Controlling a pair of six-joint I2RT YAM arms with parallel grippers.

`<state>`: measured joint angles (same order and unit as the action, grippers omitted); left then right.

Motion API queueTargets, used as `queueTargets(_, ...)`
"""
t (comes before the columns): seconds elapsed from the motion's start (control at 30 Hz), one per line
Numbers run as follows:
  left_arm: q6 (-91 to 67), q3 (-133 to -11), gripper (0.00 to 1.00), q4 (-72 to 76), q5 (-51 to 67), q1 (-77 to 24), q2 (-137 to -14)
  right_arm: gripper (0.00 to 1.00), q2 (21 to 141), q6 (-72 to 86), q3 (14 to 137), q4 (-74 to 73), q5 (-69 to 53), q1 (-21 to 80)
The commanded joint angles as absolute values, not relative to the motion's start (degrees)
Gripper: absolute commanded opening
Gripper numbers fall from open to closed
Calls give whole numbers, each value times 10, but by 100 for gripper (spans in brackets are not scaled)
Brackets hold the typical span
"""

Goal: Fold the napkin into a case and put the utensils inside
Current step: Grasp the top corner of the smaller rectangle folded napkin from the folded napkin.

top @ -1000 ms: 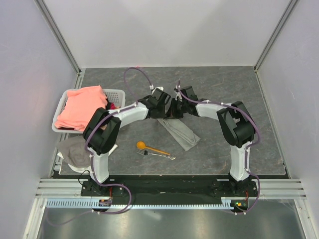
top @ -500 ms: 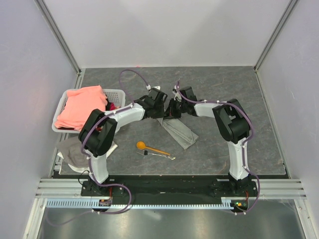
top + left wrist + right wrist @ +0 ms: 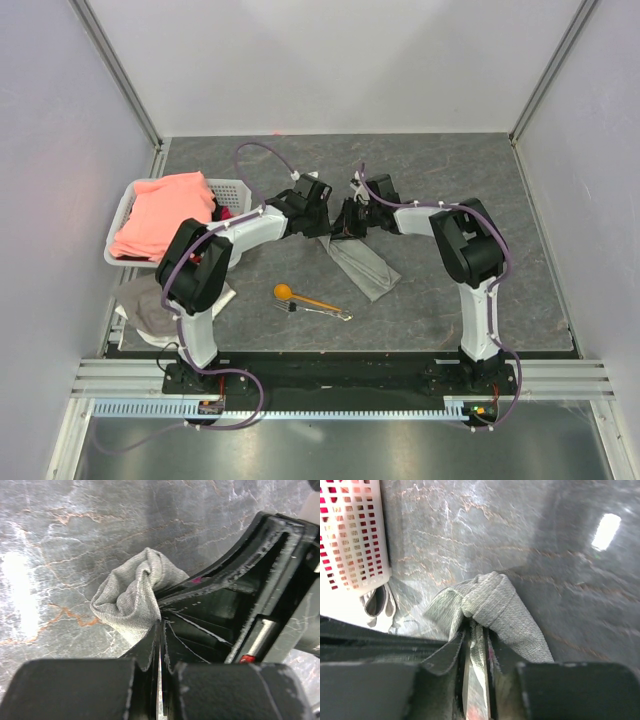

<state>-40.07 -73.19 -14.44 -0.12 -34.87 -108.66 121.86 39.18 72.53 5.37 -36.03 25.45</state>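
Observation:
The light grey napkin [image 3: 362, 268] lies folded into a narrow strip on the table, running from the grippers toward the near right. My left gripper [image 3: 326, 224] and right gripper [image 3: 346, 224] meet at its far end. In the left wrist view my left gripper [image 3: 161, 626] is shut on a bunched corner of the napkin [image 3: 132, 594]. In the right wrist view my right gripper [image 3: 476, 630] is shut on a fold of the napkin [image 3: 506, 611]. The orange spoon [image 3: 300, 296] and the silvery fork [image 3: 322, 312] lie side by side in front of the strip.
A white plastic basket [image 3: 232, 188] with a salmon-pink cloth [image 3: 165, 215] stands at the left and shows in the right wrist view [image 3: 350, 540]. A whitish-grey rag [image 3: 148, 305] lies near the left arm's base. Grey walls enclose the table.
Both arms have shifted slightly to the left. The napkin strip's near end has drawn a little toward the grippers. Spoon and fork have not moved.

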Motion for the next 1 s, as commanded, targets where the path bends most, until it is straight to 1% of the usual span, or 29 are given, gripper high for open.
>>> queueTargets(0.0,-414,-728,2,-134,11,-351,-1075,25,1177,355,722,28,-363,247)
queueTargets(0.23,-409,-726,2,-136,13,-351,-1070,30,1155,340,699,19,-366,248)
queueTargets(0.27,-410,-725,2,-136,14,-351,-1069,35,1153,339,695,18,-366,248)
queueTargets(0.37,-407,-724,2,-136,14,-351,-1065,45,1144,332,686,14,-367,247)
queueTargets(0.4,-407,-724,2,-137,14,-351,-1063,46,1142,330,684,13,-365,245)
queueTargets(0.5,-404,-721,2,-136,16,-351,-1062,46,1134,330,679,13,-363,241)
queueTargets(0.53,-403,-721,2,-136,17,-351,-1062,44,1134,331,679,13,-364,239)
queueTargets(0.57,-403,-722,2,-136,19,-351,-1062,36,1136,331,679,13,-369,237)
queueTargets(0.6,-403,-721,2,-136,20,-351,-1063,33,1136,334,679,13,-371,236)
queueTargets(0.63,-403,-722,2,-137,21,-351,-1063,32,1136,336,680,14,-374,233)
queueTargets(0.7,-403,-723,2,-138,28,-351,-1065,32,1139,337,682,14,-384,235)
queueTargets(0.73,-402,-726,2,-138,30,-351,-1066,33,1137,336,682,14,-387,234)
queueTargets(0.77,-401,-727,2,-139,32,-351,-1067,39,1136,336,682,14,-388,231)
queueTargets(0.87,-404,-724,2,-140,28,-351,-1063,48,1131,335,680,14,-388,229)
queueTargets(0.97,-403,-728,2,-140,37,-351,-1068,50,1123,331,673,11,-386,222)
